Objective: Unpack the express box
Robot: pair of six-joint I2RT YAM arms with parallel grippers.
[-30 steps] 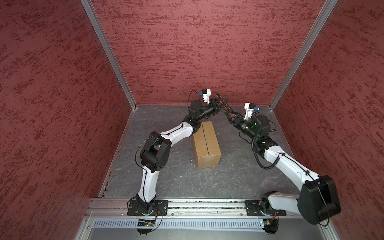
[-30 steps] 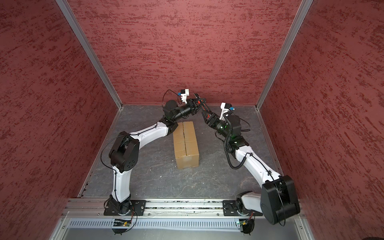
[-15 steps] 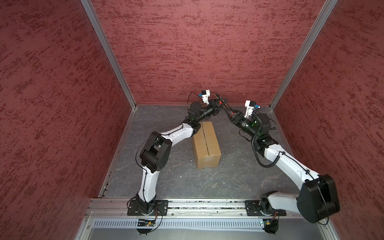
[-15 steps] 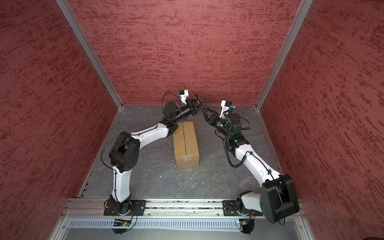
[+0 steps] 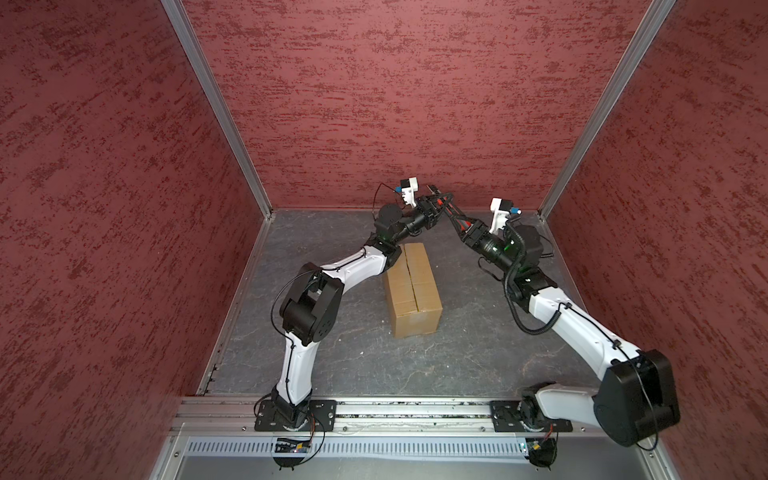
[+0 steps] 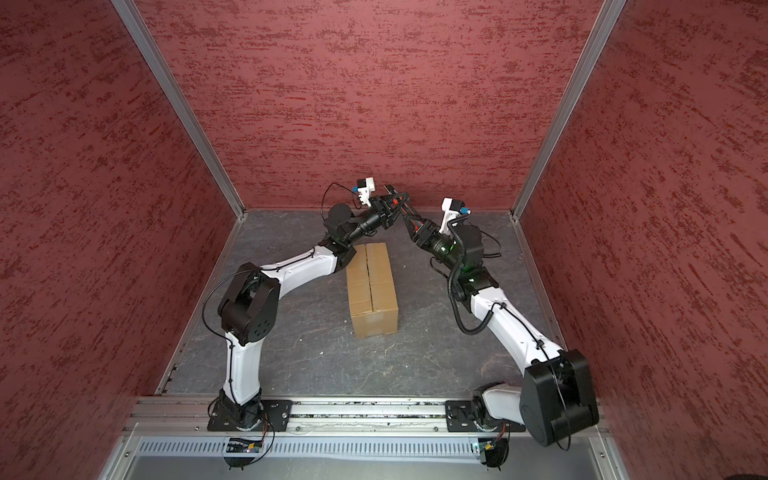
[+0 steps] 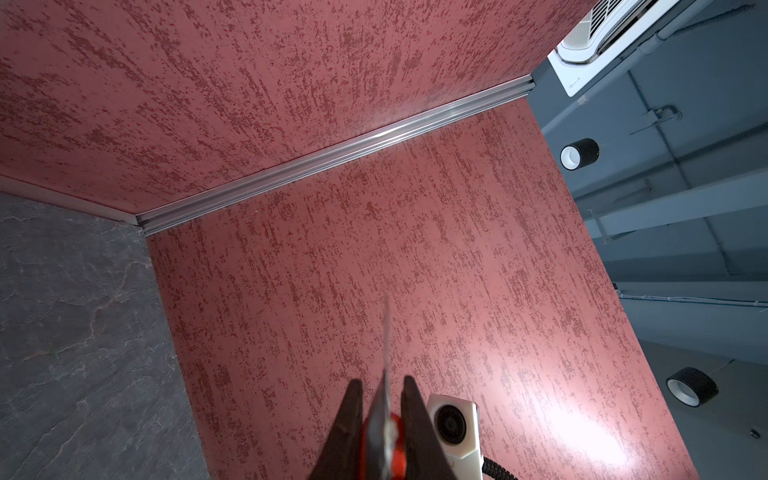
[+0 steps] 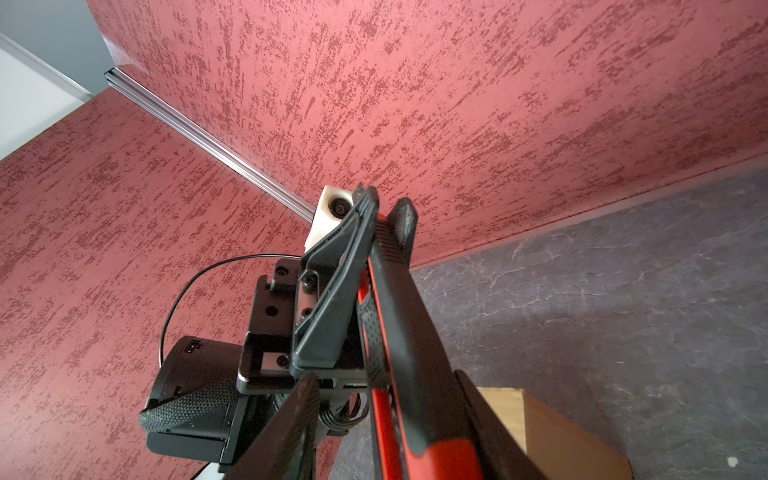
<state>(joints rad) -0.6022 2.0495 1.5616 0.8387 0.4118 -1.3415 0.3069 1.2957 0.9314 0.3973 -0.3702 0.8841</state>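
two arms meet in the air just past the far end of the express box (image 5: 413, 286), passing a red-and-black box cutter (image 8: 395, 332) between them. the box lies lengthwise on the grey surface (image 5: 457, 353), near the middle and towards the back wall, flaps down and centre seam uncut in both top views. the left gripper (image 7: 382, 382) is clamped hard on the cutter's front end, and a thin blade (image 7: 385, 332) sticks out beyond its fingers (image 7: 353, 390) towards the wall. the right gripper (image 8: 386, 376) straddles the handle but is only partway closed: one of its fingers (image 8: 286, 428) shows a gap to the handle, so i judge there is no firm hold yet. the step in hand looks like a handover, with cutting the seam to follow and unpacking barely begun. main risk: the left hold lets go before the right one bites, and the cutter falls, blade out, onto the carton or the surface. second risk: the right side closes off-centre on the tapering handle, so the tool twists or sits crooked, and the cut later wanders off the seam or goes too deep into whatever is inside. the left forearm overhangs the box's far corner; contact i cannot tell, but a sweep back could shove the box askew.
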